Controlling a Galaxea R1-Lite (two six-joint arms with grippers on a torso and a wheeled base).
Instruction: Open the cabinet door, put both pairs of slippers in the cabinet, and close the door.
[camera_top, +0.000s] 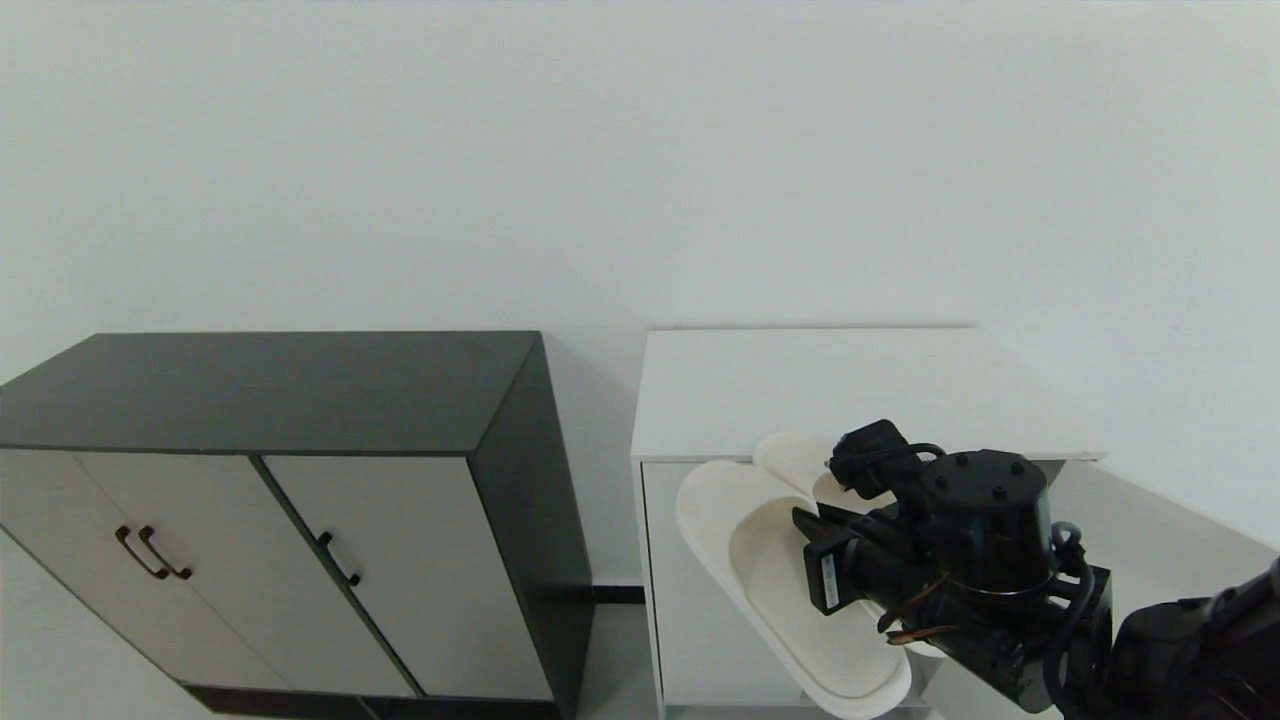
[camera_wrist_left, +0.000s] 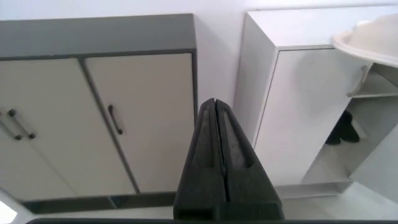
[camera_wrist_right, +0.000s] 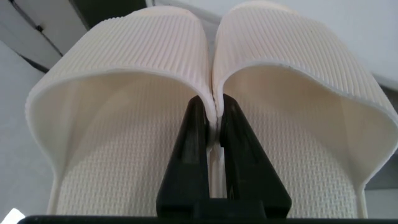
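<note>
The cream slippers (camera_wrist_right: 143, 68) are held as a pair by the right gripper (camera_wrist_right: 211, 109). Its jaws are closed narrowly on the two inner strap edges, which are pressed together, with the toes pointing away from the wrist. In the head view the slippers (camera_top: 760, 560) are seen hanging tilted in front of the white cabinet (camera_top: 800, 380), just below its top edge and over its left front.

The left gripper (camera_wrist_left: 216, 109) is seen with its jaws pressed together and nothing between them. It is held low, facing the gap between the two cabinets.

In the left wrist view the white cabinet's left door (camera_wrist_left: 311, 112) is seen closed, with its handle (camera_wrist_left: 357, 81) at the inner edge. The right half of the front stands open. Inside, a shelf (camera_wrist_left: 376, 94) is seen, and below it a dark pair (camera_wrist_left: 342, 129) is set upright. Whether these touch the back wall cannot be told.

The dark cabinet (camera_top: 270, 390) stands to the left, well apart from the slippers, with its doors shut. A narrow strip of floor (camera_top: 610, 650) is left between the two cabinets. Both are backed by a plain wall (camera_top: 640, 150). Open room is seen above the white cabinet's top and before the dark cabinet's front.
</note>
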